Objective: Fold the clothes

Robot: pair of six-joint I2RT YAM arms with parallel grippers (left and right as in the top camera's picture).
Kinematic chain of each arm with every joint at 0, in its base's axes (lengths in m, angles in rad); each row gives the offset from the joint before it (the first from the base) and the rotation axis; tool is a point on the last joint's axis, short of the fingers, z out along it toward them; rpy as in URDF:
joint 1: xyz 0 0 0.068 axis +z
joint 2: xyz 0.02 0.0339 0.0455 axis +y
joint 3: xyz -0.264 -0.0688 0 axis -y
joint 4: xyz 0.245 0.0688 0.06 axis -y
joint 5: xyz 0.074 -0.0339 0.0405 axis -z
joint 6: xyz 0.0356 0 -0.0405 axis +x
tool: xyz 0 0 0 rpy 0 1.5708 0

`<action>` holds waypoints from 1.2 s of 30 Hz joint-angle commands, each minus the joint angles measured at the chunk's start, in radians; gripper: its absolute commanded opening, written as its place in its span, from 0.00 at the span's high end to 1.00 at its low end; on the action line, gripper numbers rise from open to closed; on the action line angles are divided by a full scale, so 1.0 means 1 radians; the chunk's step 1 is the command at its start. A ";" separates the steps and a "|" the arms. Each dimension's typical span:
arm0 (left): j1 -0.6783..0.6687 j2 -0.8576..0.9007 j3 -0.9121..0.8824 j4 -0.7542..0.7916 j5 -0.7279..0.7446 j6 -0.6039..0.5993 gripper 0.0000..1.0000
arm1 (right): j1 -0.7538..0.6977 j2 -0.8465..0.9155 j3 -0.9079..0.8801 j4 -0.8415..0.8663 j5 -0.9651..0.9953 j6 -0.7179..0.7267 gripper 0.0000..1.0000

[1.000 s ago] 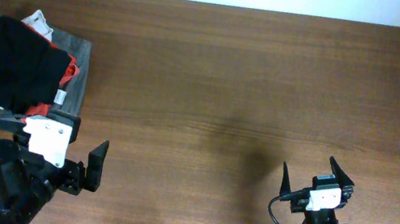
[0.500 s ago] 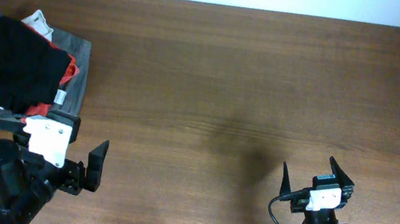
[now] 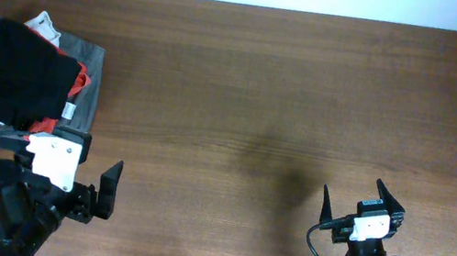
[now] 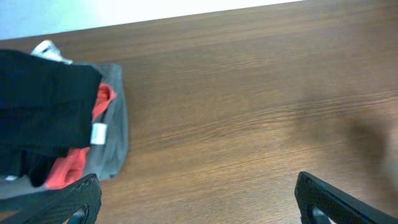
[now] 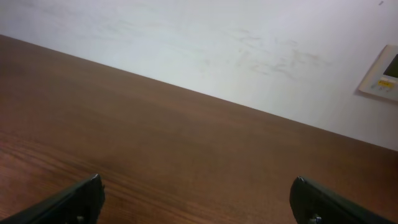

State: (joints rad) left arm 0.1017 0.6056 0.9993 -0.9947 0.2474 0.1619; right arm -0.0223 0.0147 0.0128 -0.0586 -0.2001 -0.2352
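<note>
Spread wide, gripping nothing: two fingers on left gripper [image 4: 198, 182], two on right gripper [image 3: 353, 188]. Just beyond the left one, near the far-left corner of one wooden table [image 3: 265, 78]: one bundled black leggings [image 3: 14, 74] resting atop one grey garment pile [image 3: 93, 77].

Black leggings [image 3: 10, 73] bundled atop grey garments [image 3: 94, 78]; left hand [image 3: 71, 152], right hand [image 3: 352, 188] spread wide.

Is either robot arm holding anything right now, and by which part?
Nothing is held. The left gripper and right gripper both show open, empty jaws; the black leggings lie apart from them.
</note>
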 commanded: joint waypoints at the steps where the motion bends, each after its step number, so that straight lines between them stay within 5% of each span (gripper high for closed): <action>1: 0.033 -0.058 -0.077 0.013 -0.077 0.012 0.01 | 0.010 -0.011 -0.007 -0.004 0.010 0.015 0.01; 11: 0.033 -0.456 -0.661 0.557 -0.087 0.012 0.01 | 0.010 -0.011 -0.007 -0.003 0.010 0.015 0.01; 22: -0.010 -0.601 -0.971 1.047 -0.087 0.013 0.01 | 0.010 -0.011 -0.007 -0.003 0.010 0.015 0.01; 36: -0.012 -0.600 -0.991 0.930 -0.088 0.012 0.01 | 0.010 -0.011 -0.007 -0.004 0.010 0.015 0.01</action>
State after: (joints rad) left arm 0.0963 0.0128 0.0147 -0.0639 0.1635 0.1650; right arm -0.0212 0.0139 0.0128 -0.0582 -0.1997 -0.2348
